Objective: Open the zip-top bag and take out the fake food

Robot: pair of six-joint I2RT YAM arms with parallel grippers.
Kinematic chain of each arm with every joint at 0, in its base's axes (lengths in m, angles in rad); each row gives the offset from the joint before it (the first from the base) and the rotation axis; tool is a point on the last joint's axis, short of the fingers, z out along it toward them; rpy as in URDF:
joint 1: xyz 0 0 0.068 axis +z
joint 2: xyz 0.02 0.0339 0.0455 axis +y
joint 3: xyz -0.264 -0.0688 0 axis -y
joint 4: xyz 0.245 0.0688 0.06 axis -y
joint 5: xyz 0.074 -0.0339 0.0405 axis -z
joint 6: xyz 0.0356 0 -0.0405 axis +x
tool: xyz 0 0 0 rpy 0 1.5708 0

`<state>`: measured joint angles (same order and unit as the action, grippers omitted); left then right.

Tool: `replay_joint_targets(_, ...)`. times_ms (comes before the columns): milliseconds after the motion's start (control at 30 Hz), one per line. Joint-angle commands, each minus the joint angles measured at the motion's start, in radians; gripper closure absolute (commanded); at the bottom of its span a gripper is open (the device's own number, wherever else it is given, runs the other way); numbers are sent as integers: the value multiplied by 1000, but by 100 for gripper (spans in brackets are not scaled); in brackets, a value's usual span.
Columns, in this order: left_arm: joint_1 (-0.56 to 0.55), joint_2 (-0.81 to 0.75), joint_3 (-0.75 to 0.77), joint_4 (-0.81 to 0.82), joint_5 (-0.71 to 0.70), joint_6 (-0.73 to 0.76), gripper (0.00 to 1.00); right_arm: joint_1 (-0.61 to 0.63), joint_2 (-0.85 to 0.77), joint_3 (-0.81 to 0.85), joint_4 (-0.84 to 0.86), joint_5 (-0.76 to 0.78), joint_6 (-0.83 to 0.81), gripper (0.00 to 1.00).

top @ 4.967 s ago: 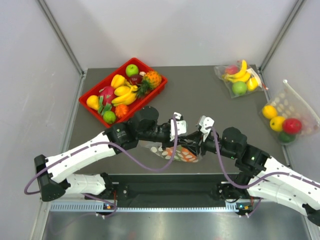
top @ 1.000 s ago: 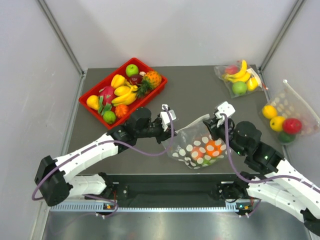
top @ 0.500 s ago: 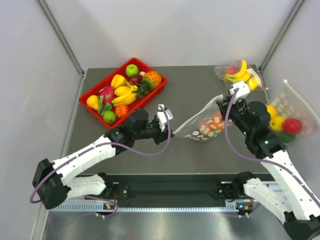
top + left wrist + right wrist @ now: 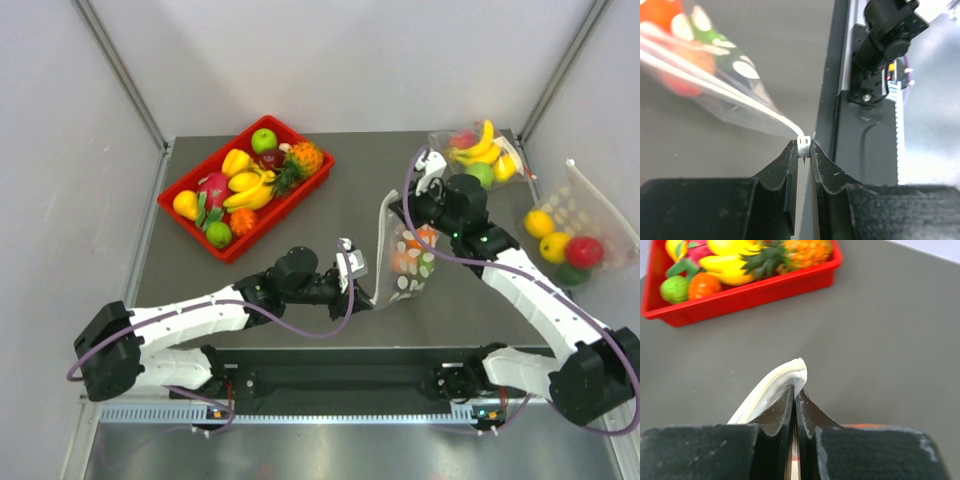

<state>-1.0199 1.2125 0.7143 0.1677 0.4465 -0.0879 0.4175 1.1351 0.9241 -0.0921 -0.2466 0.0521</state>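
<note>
Pinching the white zip tab, the left hand (image 4: 803,148) grips one end of the zip-top bag (image 4: 415,287); the right hand (image 4: 795,390) is clamped on its zip strip. The fake food (image 4: 404,262) sits inside. A banana bag (image 4: 478,160) lies just beside the right hand, a red tray (image 4: 282,208) well apart across the worktop (image 4: 340,200).

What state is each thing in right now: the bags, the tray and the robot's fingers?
Zip-top bag: stretched by its zip strip, held at both ends; open or sealed, cannot tell.
Fake food: inside that bag.
Left fingers: shut on one end of the strip.
Right fingers: shut on the other end.
Red tray: full of fruit.
Banana bag: lying on the table, fruit inside.
Big dotted bag: fruit inside.
</note>
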Motion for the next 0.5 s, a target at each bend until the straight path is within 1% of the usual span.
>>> replay_joint_targets(0, -48, -54, -77, 176, 17, -114, 100, 70, 38, 18, 181, 10, 51, 98)
replay_joint_targets(33, -61, -65, -93, 235, -1, -130, 100, 104, 66, 18, 187, 13, 58, 97)
replay_joint_targets(67, -66, -74, -126, 260, -24, -151, 100, 119, 80, 15, 199, 20, 69, 96)
replay_joint_targets(133, -69, -93, -147, 292, -55, -164, 100, 136, 104, 12, 213, 24, 106, 89)
replay_joint_targets(167, -69, -94, -153, 288, -71, -162, 100, 144, 107, 10, 215, 24, 117, 84)
replay_joint_targets(200, -69, -90, -156, 282, -90, -158, 100, 147, 101, 6, 207, 33, 126, 67)
replay_joint_targets(267, -69, -80, -160, 276, -98, -151, 100, 148, 69, 5, 180, 52, 141, 51)
replay_joint_targets(300, -69, -67, -164, 280, -97, -148, 100, 149, 52, 4, 142, 84, 144, 36)
replay_joint_targets(333, -69, -59, -167, 288, -97, -148, 100, 152, 13, 4, 114, 104, 144, 32)
replay_joint_targets(433, -69, -27, -167, 306, -104, -145, 100, 175, -84, -8, 17, 187, 146, 28)
replay_joint_targets(467, -69, -19, -167, 311, -104, -148, 100, 200, -107, -13, -4, 204, 144, 22)
